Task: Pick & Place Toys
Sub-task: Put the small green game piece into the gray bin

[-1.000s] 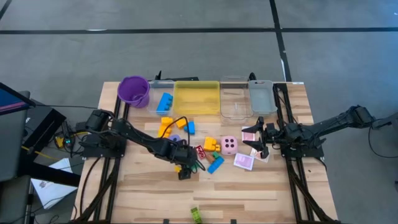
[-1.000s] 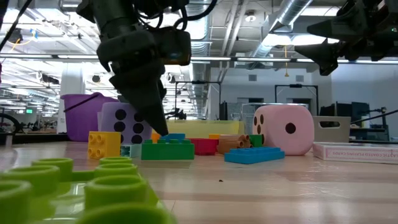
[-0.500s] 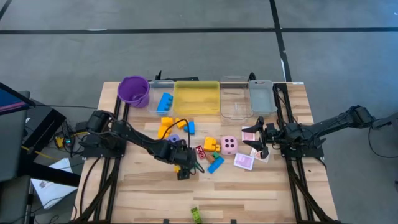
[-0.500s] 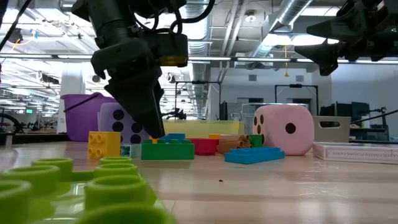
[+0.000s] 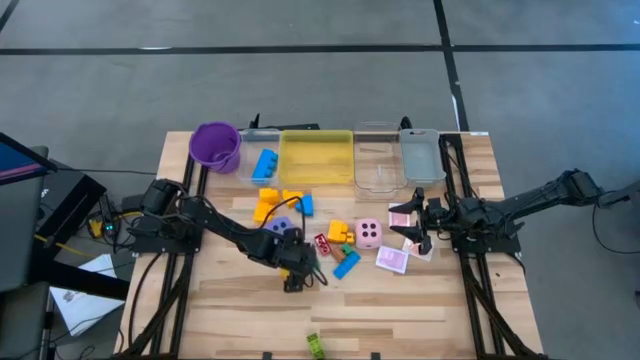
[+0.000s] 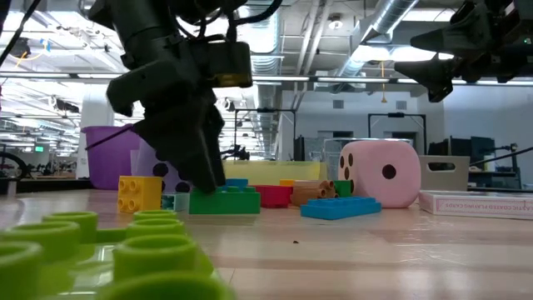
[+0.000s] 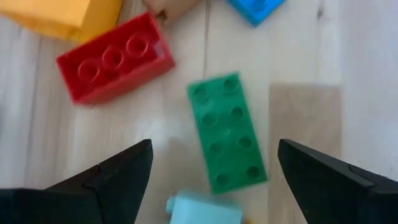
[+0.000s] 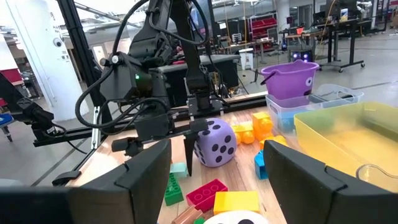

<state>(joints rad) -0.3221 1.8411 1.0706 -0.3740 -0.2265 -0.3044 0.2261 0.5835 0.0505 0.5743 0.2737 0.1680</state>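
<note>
My left gripper [image 5: 292,279] is open, pointing down at the middle of the table. In the left wrist view its fingers [image 7: 214,171] stand on either side of a flat green brick [image 7: 227,130] without touching it. The brick lies on the wood and also shows in the low view [image 6: 223,201]. A red brick [image 7: 115,59] lies just beyond it. My right gripper [image 5: 415,232] is open and empty, hovering at the right beside the pink playing cards [image 5: 392,260]. The pink die [image 5: 369,233], the purple die [image 5: 283,226] and a blue brick [image 5: 346,264] rest on the table between the arms.
Along the far edge stand a purple cup [image 5: 215,145], a clear tray holding a blue brick [image 5: 262,163], a yellow tray [image 5: 316,155] and two clear trays [image 5: 376,165]. Yellow and orange bricks [image 5: 268,203] lie near them. Another green brick [image 5: 315,345] lies at the near edge.
My left gripper has come down over the green brick and shifted a little toward the table's left and near edges. The brick has stayed where it was.
</note>
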